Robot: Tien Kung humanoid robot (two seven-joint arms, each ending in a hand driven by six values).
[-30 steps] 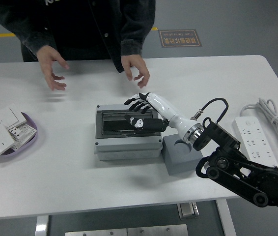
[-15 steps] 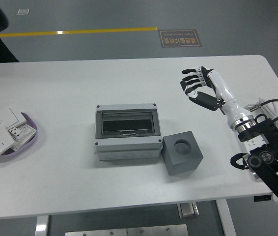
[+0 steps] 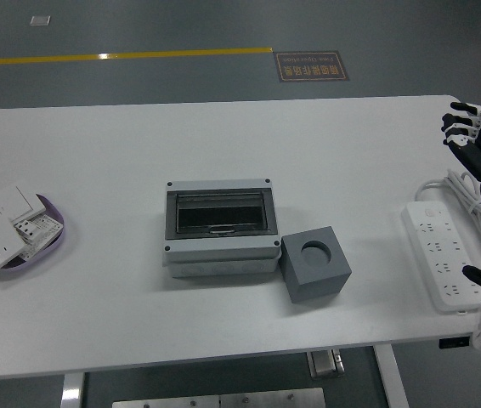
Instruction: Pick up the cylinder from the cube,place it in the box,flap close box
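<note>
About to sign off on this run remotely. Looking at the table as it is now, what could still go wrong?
1. The cube shows an empty round hole, and no cylinder is visible. The dark flap over the box hides the inside, so placement can't be confirmed.
2. The right hand hangs open at the table's right edge above the power strip and its cable. A downward move might snag them.

Grey box (image 3: pixel 220 225) beside cube (image 3: pixel 315 267)
</note>
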